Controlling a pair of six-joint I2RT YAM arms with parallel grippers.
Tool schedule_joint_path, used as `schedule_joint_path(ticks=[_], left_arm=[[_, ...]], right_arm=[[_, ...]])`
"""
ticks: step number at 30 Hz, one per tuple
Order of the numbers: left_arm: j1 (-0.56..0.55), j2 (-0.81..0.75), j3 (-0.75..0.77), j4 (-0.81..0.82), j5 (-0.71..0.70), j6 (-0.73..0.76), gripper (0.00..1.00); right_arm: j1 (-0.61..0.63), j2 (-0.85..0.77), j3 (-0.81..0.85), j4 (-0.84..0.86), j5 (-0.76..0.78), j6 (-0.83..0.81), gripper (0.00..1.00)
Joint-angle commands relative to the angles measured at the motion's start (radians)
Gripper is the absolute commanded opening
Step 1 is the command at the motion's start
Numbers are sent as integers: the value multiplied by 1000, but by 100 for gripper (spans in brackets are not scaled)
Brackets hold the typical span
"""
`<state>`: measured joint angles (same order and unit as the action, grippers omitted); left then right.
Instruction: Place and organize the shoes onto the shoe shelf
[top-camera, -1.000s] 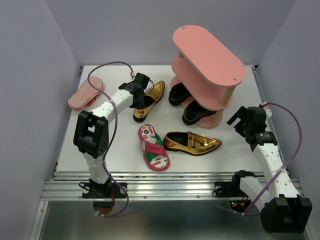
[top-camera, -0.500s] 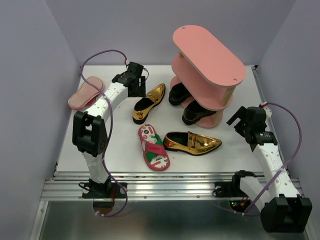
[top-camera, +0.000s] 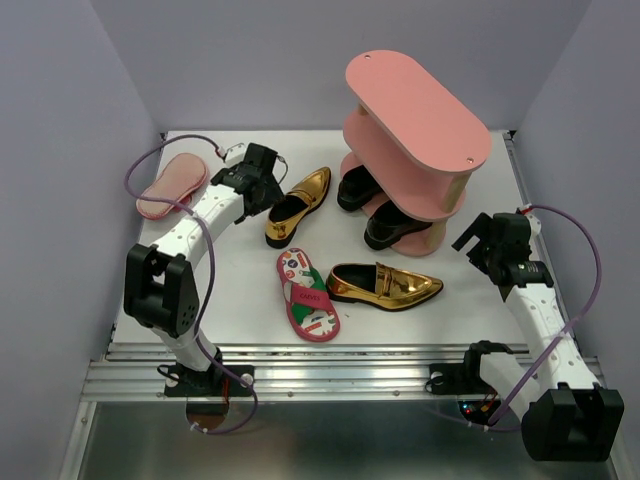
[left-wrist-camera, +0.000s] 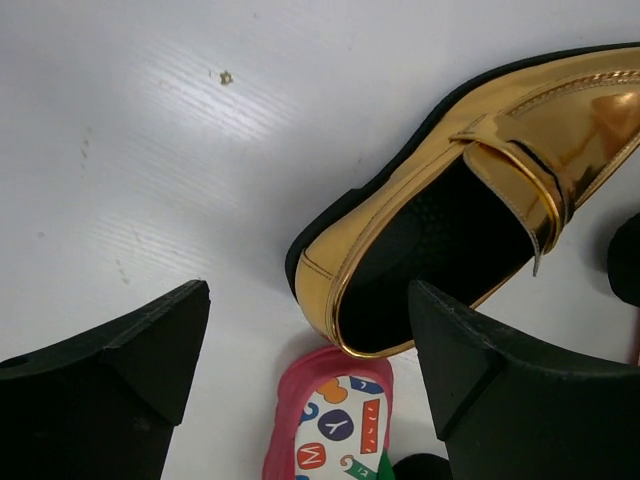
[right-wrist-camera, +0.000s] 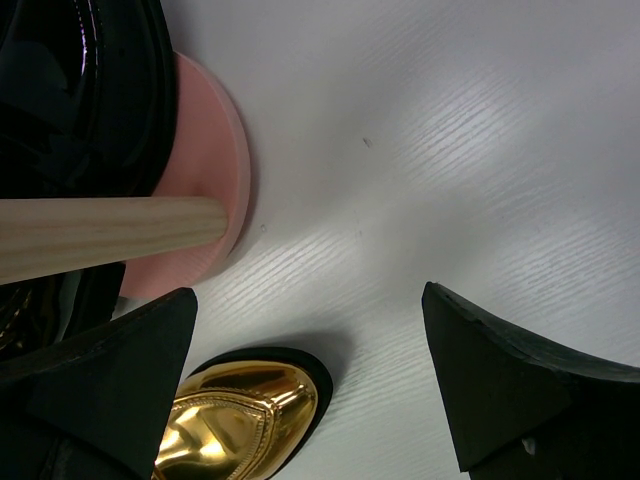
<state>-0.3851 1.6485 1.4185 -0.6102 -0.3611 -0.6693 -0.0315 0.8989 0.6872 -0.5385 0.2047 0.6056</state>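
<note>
Flip-flop, plain pink, is seen far left | left gripper is held wide open, empty, beside the far gold loafer | printed flip-flop and near gold loafer are laid side by side | black loafers are housed on the lowest board of the shoe shelf | right gripper is spread open, empty, beside it.

Plain lilac walls close in a white tabletop on three sides. Ribbed aluminium rails run along its near edge. The light is even and soft.
</note>
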Motion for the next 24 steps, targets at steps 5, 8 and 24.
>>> schedule_joint_path(ticks=[5,8,24], left_arm=[[-11,-27,-171,76,59,-246,83],[-17,-9,-197,102,89,-257,76],[-11,-141,-18,-92,-168,-225,0]], right_arm=[[-2,18,25,49,-14,0,100],[-2,20,23,55,-21,-1,100],[-2,8,18,55,-18,-1,100]])
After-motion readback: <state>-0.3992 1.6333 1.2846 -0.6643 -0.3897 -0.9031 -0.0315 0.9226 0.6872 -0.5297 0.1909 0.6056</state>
